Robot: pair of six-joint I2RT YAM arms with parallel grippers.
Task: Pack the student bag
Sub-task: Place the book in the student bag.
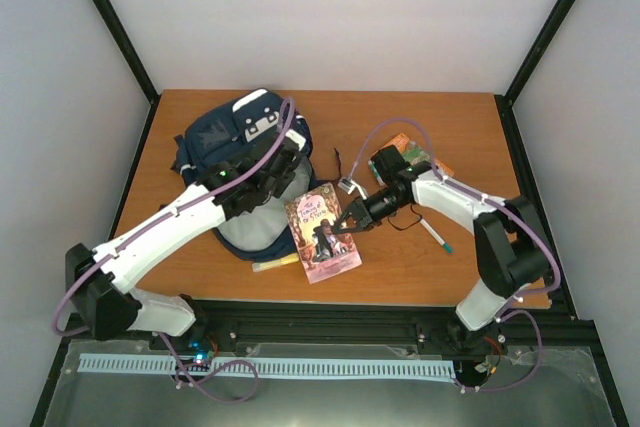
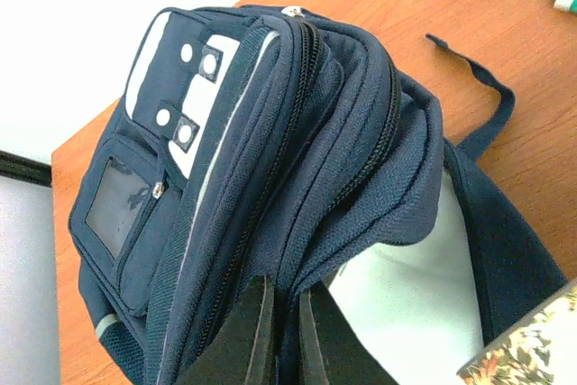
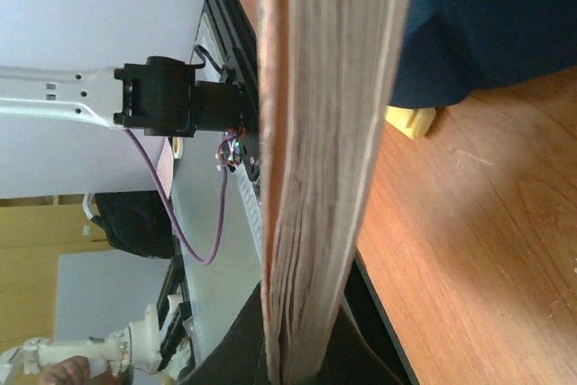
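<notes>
Left part of the table (image 1: pixel 440 112): the student bag (image 1: pixel 240 132), lying flat with its mouth turned toward the arms. Pinched at the zip rim by the left gripper (image 2: pixel 287 302), narrow and clamped on the navy fabric. Seemingly done to lift the flap and expose the pale lining as a ready pocket.

Just right of that mouth: a book (image 1: pixel 322 232) with a pinkish cover, its far corner at the bag's edge. Gripped by the right gripper (image 1: pixel 346 220), closed tight on the page block. Probably held that way for sliding into the gap; not yet inside.

Counting, leftward to rightward:
- one bag
- one yellow stick-like item (image 1: pixel 275 264) poking out beneath bag and book
- one held book
- one flat green-and-orange item (image 1: pixel 410 152), perhaps a second book
- one pen (image 1: pixel 436 235)
</notes>
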